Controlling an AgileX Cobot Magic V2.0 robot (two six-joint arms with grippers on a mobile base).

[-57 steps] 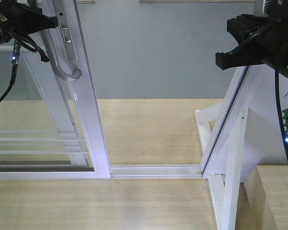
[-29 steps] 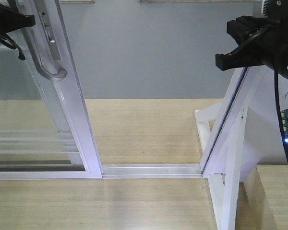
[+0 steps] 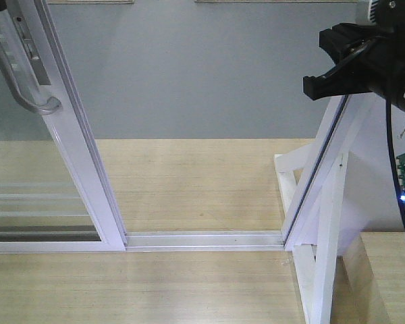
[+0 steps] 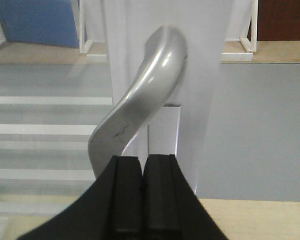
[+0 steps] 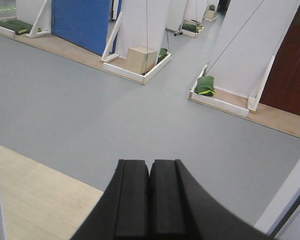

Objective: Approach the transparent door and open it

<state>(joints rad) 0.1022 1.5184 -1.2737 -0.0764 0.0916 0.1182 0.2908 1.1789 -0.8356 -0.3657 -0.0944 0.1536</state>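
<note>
The transparent door (image 3: 77, 155) stands at the left, slid partly aside in its white frame, with thin white bars across the glass (image 3: 27, 199). Its curved grey handle (image 3: 23, 88) is on the edge nearest the gap. In the left wrist view my left gripper (image 4: 144, 159) is shut, and its tips sit right at the lower part of the handle (image 4: 145, 100), with nothing between the jaws. This gripper is almost out of the front view. My right gripper (image 3: 317, 81) is shut and empty, held high at the right; it also shows over grey floor in the right wrist view (image 5: 150, 162).
A white floor track (image 3: 202, 239) runs from the door to the white jamb and its slanted braces (image 3: 317, 189). There is wooden flooring on both sides and grey floor beyond. Far off are a wooden box (image 5: 141, 59), green bags (image 5: 206, 85) and a blue panel (image 5: 82, 20).
The door and its handle have slid left, widening the gap. My left arm has moved left with it, almost out of the front view. The right arm has not moved.
</note>
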